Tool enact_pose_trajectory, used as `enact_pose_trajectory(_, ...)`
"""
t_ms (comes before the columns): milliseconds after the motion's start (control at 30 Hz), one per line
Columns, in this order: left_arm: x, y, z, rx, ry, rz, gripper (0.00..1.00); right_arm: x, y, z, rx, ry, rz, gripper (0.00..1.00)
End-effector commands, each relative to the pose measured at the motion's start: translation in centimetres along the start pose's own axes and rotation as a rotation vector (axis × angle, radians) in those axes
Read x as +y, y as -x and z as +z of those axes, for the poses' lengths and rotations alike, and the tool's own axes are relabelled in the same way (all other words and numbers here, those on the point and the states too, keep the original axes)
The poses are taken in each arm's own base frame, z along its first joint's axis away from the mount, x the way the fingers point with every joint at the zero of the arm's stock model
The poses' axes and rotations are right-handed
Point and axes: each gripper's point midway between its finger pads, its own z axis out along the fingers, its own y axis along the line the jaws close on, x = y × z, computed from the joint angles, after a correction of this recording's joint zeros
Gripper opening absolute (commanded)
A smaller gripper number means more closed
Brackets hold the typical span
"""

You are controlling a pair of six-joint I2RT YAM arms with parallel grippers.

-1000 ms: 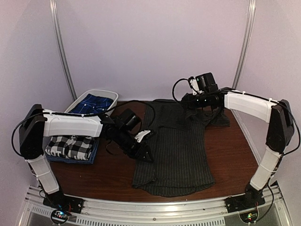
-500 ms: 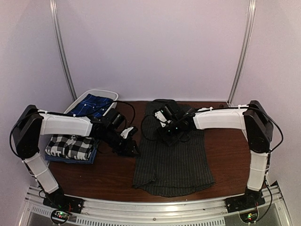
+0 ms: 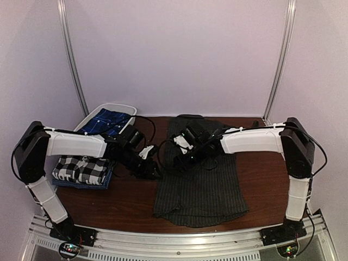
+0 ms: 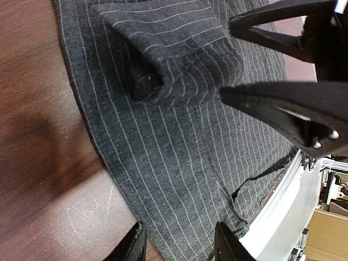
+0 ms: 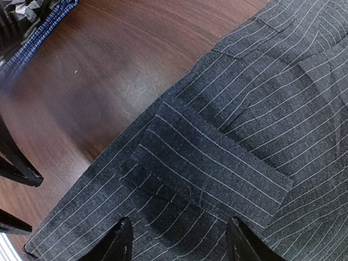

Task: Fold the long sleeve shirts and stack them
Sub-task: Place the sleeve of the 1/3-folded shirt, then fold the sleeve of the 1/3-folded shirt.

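— What's the pinstriped shirt [image 5: 217, 163] made of?
— Woven cloth, matt and soft-looking.
— And the table [image 5: 109, 65]?
— Wood, smooth with a dull sheen and fine scratches. The bin [image 3: 87, 120] looks like white plastic, and the rail [image 3: 179, 238] like brushed metal.

light: soft, overhead | shadow: patch on table [image 5: 81, 92] | blur: right wrist view, top-left corner

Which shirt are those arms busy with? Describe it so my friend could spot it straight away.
Look at the brown wooden table. Across its middle, running front to back, lies the dark charcoal shirt, partly spread out. Its thin pale pinstripes set it apart from the folded black-and-white checked shirt on the table's left side.
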Motion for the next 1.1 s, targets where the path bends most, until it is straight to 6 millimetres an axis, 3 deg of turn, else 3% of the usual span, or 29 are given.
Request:
enact_pose_trajectory(0,0.3,0.8,-0.7,-0.056,0.015,0.028,0.44,0.8,0.4,-2.7,-0.039,0.048,0.031,0.63)
enact_pose_trajectory(267,-0.3,1.9,-0.7,-0.088,-0.004,0.043,0.44,-2.6,-0.3,-2.4,-0.063,0.04,0.174,0.63)
enact_pose_trajectory(567,-0.5,6.9,0.6,-0.152,0.01,0.038,0.5,-5.4,0.0,-0.5,-0.116,0.173,0.357,0.66)
enact_pose_trajectory(800,0.8,9.9,2.7,-0.149,0.023,0.004,0.52,-5.6,-0.3,0.8,-0.117,0.233,0.415,0.65)
enact_pose_trajectory(1067,0.6,11.0,4.4,-0.119,-0.001,0.01,0.5,-5.0,-0.9,1.9,-0.108,0.285,0.446,0.58)
